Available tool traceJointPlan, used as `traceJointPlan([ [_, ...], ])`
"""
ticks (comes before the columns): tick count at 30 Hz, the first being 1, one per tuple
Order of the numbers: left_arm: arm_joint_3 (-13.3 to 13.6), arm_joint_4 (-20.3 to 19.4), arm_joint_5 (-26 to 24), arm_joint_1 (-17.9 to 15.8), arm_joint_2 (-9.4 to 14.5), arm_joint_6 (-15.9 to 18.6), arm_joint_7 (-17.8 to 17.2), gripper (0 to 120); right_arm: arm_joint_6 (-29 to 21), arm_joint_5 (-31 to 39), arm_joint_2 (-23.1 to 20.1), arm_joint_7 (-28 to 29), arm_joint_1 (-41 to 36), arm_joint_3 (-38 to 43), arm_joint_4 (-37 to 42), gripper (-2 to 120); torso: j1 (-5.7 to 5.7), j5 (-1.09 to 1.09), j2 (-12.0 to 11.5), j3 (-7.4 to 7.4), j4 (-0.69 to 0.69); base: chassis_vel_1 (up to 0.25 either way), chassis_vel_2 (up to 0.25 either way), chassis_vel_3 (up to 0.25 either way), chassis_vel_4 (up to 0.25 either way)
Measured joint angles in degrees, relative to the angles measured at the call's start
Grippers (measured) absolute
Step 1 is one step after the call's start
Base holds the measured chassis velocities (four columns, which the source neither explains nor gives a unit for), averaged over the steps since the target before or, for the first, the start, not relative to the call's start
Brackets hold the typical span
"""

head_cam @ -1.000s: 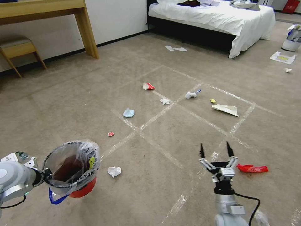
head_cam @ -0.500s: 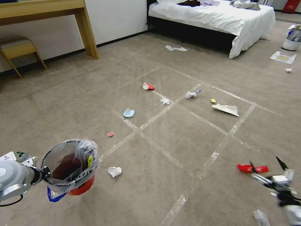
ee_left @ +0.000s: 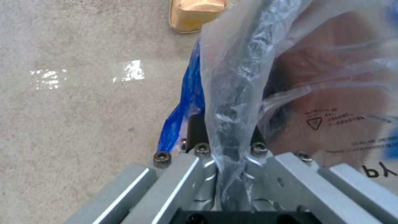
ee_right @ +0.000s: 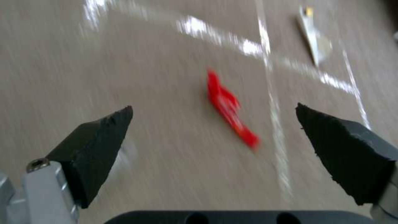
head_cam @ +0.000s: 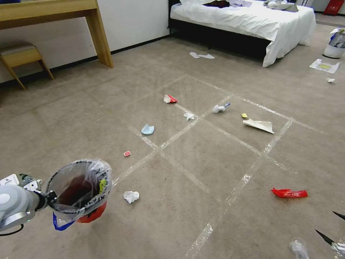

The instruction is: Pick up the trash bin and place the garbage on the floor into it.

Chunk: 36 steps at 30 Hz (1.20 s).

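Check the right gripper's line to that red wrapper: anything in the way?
Nothing visible. The right gripper, open, looks across bare floor at the red wrapper; a tape line runs beside it.

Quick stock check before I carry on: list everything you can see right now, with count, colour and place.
Trash bin: 1, red, clear bag, held above the floor.
Tissues: 2, white; near bin, by the tape cross.
Face mask: 1, light blue, mid-floor.
Carton: 1, red-white, farther.
Wrapper: 1, red, right.
Folded paper: 1, white.
Slippers: 2, white, by bed.
Left gripper: shut on bin's rim.
Right gripper: open, facing wrapper.
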Motion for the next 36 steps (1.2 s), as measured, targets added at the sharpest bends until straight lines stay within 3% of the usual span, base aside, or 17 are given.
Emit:
traceJointPlan([
  [2,0.1,0.3,0.3,-0.1,-0.2,0.0,0.3,1,-0.3,-1.4,-1.5,0.0,0.0,0.2,-2.0,100,0.00,-0.01,0.0,0.00,0.03,0.000,0.000,0.000,0.000],
  [5,0.3,0.8,1.1,-0.1,-0.8,0.0,0.8,1,1.1,-4.2,-3.6,-3.8,1.7,-1.0,-7.6,100,0.00,-0.07,0.0,0.00,0.05,0.000,0.000,0.000,0.000],
  [6,0.4,1.0,1.3,-0.1,-1.2,0.0,0.9,1,2.2,-6.3,-3.7,-6.5,3.1,-2.0,-9.6,100,0.00,0.00,0.0,0.00,0.03,0.000,0.000,0.000,0.000],
  [8,0.5,1.1,1.6,0.0,-1.4,0.0,1.0,1,2.7,-8.5,-3.6,-8.0,4.6,-2.7,-10.9,100,0.00,0.07,0.0,0.00,0.00,0.000,0.000,0.000,0.000],
  [10,0.5,1.2,1.9,0.1,-1.7,0.0,1.1,1,3.3,-15.4,-2.2,-12.9,10.9,-4.6,-13.7,100,0.00,-0.05,0.0,0.00,-0.03,0.000,0.000,0.000,0.000],
  [14,0.5,1.0,2.0,0.2,-1.8,0.0,0.8,1,2.2,-19.6,-0.2,-13.3,16.0,-7.9,-14.9,100,0.00,0.00,0.0,0.00,0.02,0.000,0.000,0.000,0.000],
  [17,0.5,0.8,2.0,0.4,-1.7,0.0,0.1,1,1.7,-20.3,2.3,-12.9,20.8,-12.1,-16.9,100,0.00,0.02,0.0,0.00,0.05,0.000,0.000,0.000,0.000],
  [20,0.7,0.4,2.3,0.7,-1.7,0.0,-0.7,1,1.8,-25.8,5.7,-8.9,27.5,-16.1,-23.0,100,0.00,0.03,0.0,0.00,0.05,0.000,0.000,0.000,0.000],
  [26,1.4,0.5,2.9,0.3,-2.1,0.0,-0.9,1,1.5,-29.1,6.2,-2.7,29.2,-17.3,-25.8,100,0.00,-0.07,0.0,0.00,-0.02,0.000,0.000,0.000,0.000],
  [32,1.5,0.4,3.8,0.6,-2.7,-0.1,-1.1,1,-0.7,-25.6,7.5,-0.1,29.8,-20.7,-25.6,100,0.00,-0.04,0.0,0.00,0.04,0.000,0.000,0.000,0.000],
  [36,1.7,0.4,4.3,0.6,-2.8,-0.2,-1.0,1,-2.0,-25.5,9.0,1.5,30.7,-22.2,-26.4,100,0.00,0.01,0.0,0.00,0.02,0.000,0.000,0.000,0.000],
])
